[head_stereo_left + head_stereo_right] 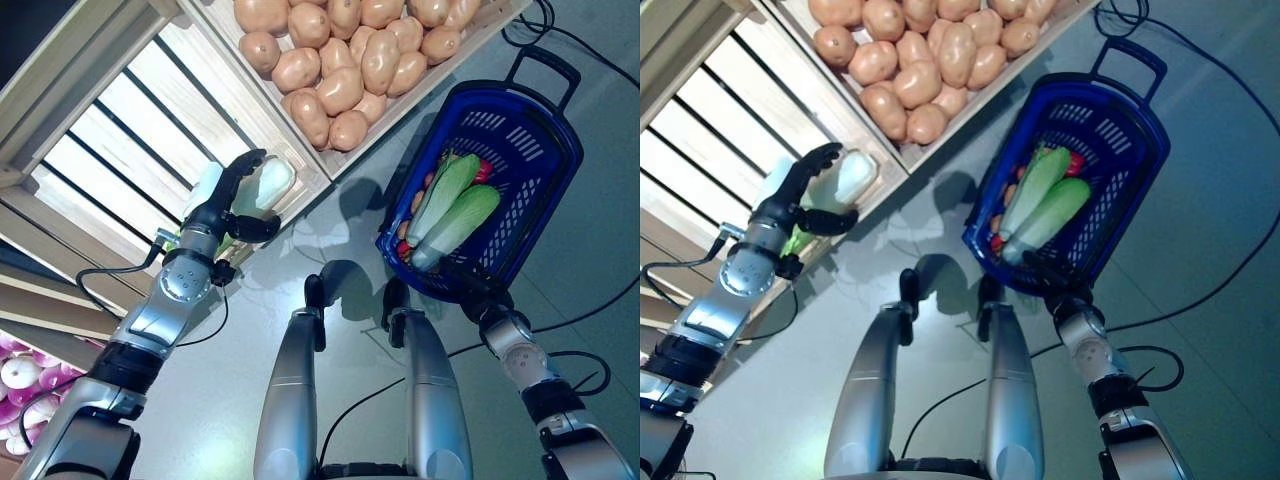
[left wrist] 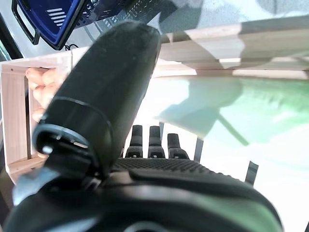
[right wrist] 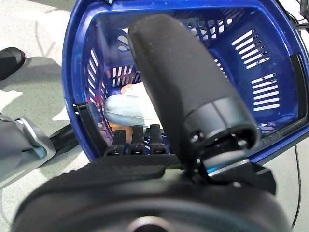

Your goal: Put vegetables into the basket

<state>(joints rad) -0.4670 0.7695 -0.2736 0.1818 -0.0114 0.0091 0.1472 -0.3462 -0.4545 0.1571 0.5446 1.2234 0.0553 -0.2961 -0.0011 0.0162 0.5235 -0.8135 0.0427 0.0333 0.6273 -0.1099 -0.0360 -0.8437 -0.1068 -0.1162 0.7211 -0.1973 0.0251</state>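
Blue plastic makes up the basket (image 1: 540,150), which hangs at about 2 o'clock in the head view. The right hand (image 3: 145,159) holds it up, with its fingers hooked over the near rim. Its thumb sticks out over the inside of the basket.

Some of the job looks done. Two long green cabbages (image 1: 455,210) already lie in the basket. A few small red things (image 1: 483,170) peek out beside them, too hidden to name.

The left hand (image 1: 235,205) is at about 10 o'clock, up at the wooden shelf (image 1: 120,120). Its fingers and thumb are open round another cabbage (image 1: 262,186), pale white and green. This cabbage is at the front edge of the slatted shelf, well apart from the basket. I judge this to be the picking-up step. The cabbage has to cross over to 2 o'clock and go in with the others.

Brown potatoes (image 1: 345,60) fill a crate at 12 o'clock, and a few can be partly seen in the basket. White and purple onions (image 1: 20,375) show at 8 o'clock. So there may be more to fetch.

No writing or labels can be read anywhere.
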